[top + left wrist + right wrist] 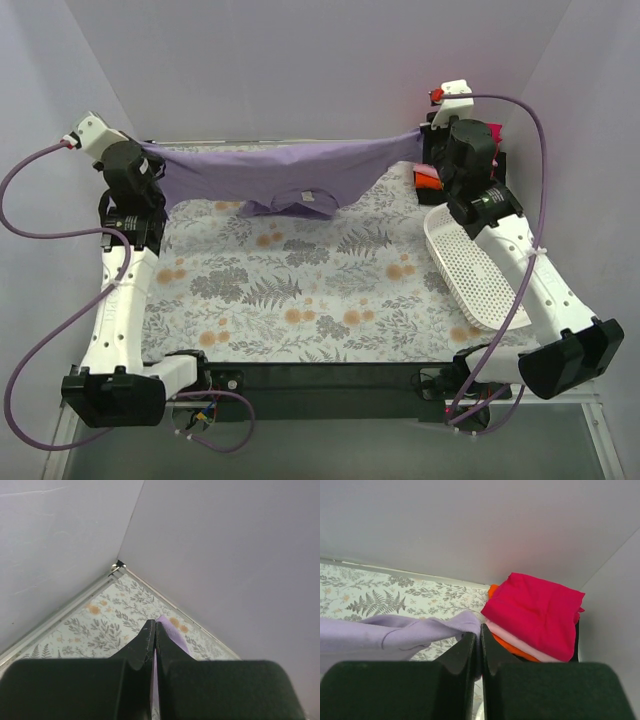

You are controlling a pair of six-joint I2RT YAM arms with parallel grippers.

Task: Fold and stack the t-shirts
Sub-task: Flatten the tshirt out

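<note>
Lavender shirt [290, 172] hangs taut, left of stack [535, 612], prob. to flatten it for folding. L gripper [154, 630] & R gripper [480, 635] each pinch one end.

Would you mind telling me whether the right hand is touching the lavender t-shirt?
Touching. The right wrist view shows the right hand shut on an edge of the lavender t-shirt, with the cloth pinched at its tip.

The white-and-black left arm [122, 290] reaches from its base at the near edge of the flower-patterned tabletop [300, 290] to the far left corner. The black two-finger left claw [155, 626] is pressed together on the lavender-purple cloth t-shirt [290, 170]. The right arm [520, 265] reaches to the far right corner. The right claw [480, 630] is closed on the same cloth.
</note>
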